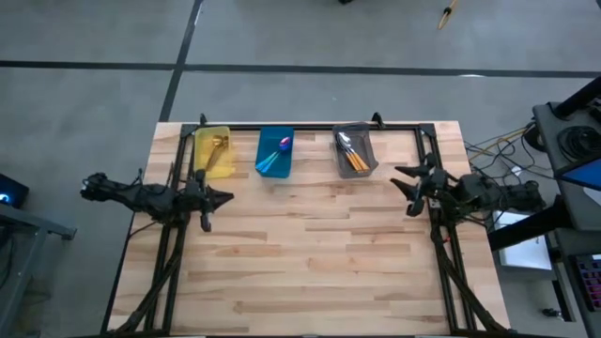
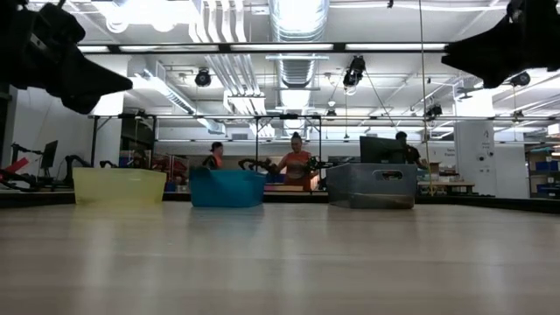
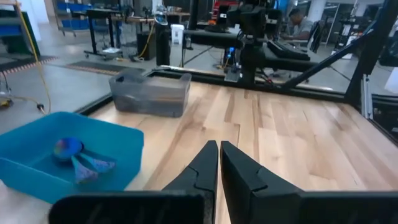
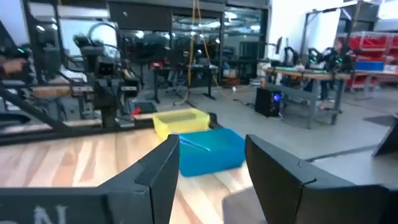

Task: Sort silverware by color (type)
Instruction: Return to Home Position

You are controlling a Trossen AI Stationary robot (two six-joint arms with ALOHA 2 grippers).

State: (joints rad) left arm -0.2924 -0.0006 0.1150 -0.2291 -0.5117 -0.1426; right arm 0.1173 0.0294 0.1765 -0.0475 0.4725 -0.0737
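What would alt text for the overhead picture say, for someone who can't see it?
Three bins line the far edge of a wooden table: a yellow bin holding gold spoons, a blue bin holding purple-and-teal spoons, a grey bin holding silver, orange-handled spoons. Two dark arms sit at its sides, left pincer and right pincer pointing inward.

Left gripper (image 1: 223, 198) seemingly closed; right gripper (image 1: 404, 191) spread.

Big open workshop here, grey concrete floor (image 1: 84, 103) around the light wood counter (image 1: 319, 272), ducts (image 2: 296, 17) and strip lights (image 2: 394, 46) overhead, a few people (image 2: 296, 159) way back.
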